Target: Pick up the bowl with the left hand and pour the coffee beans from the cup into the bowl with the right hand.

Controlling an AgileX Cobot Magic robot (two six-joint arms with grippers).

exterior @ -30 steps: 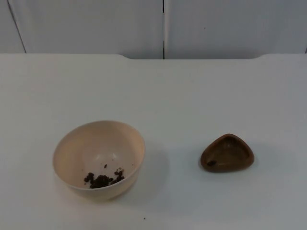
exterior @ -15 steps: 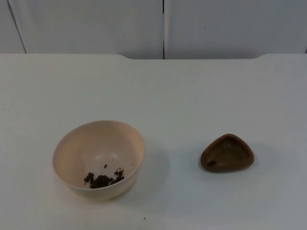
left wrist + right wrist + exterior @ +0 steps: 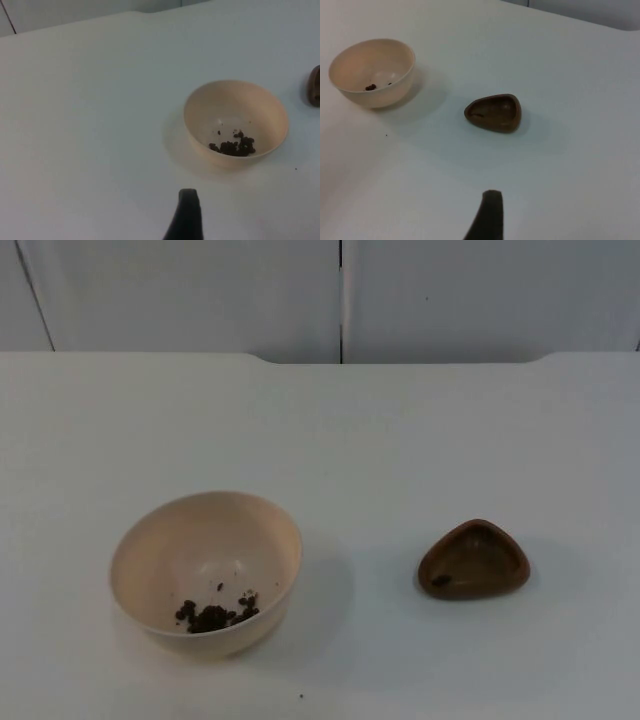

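A round cream plastic bowl (image 3: 206,573) sits flat on the white table (image 3: 400,430), and a small heap of dark coffee beans (image 3: 215,615) lies inside it against the near wall. Well apart from it, on the robot's right side, rests a small brown wooden cup with 3 rounded corners (image 3: 473,560); it looks nearly empty, with just 1 dark speck inside. That makes me think the pouring is done and both things are set down to rest. The left gripper (image 3: 185,215) hangs back above the table near the bowl, and the right gripper (image 3: 487,215) hangs back near the cup. Neither one holds anything, but I cannot tell how far open they are. Both arms seem to wait.
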